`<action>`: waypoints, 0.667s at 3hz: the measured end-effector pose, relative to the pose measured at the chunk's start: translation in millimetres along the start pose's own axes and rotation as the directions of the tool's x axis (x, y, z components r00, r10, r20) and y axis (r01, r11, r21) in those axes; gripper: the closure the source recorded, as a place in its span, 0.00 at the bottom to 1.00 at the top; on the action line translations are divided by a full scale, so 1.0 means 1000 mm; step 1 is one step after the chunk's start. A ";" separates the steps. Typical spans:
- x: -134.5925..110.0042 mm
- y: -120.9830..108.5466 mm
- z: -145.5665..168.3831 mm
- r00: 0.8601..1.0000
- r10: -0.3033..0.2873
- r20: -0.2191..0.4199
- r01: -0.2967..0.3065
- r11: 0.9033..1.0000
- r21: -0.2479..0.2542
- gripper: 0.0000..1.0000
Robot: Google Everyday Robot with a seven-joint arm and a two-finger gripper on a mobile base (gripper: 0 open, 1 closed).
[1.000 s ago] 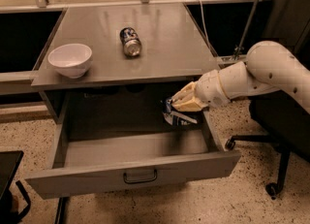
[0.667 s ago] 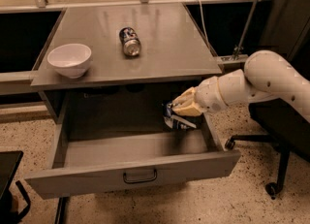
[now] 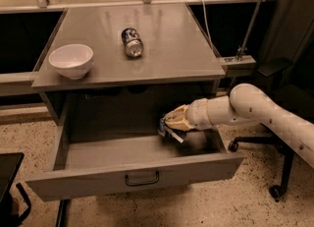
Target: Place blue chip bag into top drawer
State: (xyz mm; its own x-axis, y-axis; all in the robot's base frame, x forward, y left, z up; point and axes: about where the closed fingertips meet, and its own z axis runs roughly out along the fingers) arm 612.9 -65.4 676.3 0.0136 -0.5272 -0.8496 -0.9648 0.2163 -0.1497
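The top drawer (image 3: 132, 177) is pulled wide open below the grey table, its flat front panel and dark bar handle toward me. My gripper (image 3: 172, 121) reaches in from the right, low inside the drawer's right part. It is shut on the blue chip bag (image 3: 168, 129), a small dark-blue foil bag with silvery edges that hangs under the fingers just above the drawer floor. Most of the bag is covered by the gripper.
A white bowl (image 3: 71, 60) stands on the table top at the left. A blue-and-silver soda can (image 3: 132, 42) lies on its side near the middle. A black office chair (image 3: 274, 123) stands at the right, behind my arm.
My gripper has moved lower and a little to the left into the open drawer, carrying the chip bag with it. The bowl and can have not moved.
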 end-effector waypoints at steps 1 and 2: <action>0.006 0.001 0.004 1.000 0.009 0.003 -0.009 1.000 -0.003 0.81; 0.006 0.001 0.004 1.000 0.009 0.003 -0.009 1.000 -0.003 0.58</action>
State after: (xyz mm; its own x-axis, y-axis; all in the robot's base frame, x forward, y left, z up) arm 613.2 -64.7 669.3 0.0059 -0.5226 -0.8525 -0.9657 0.2184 -0.1406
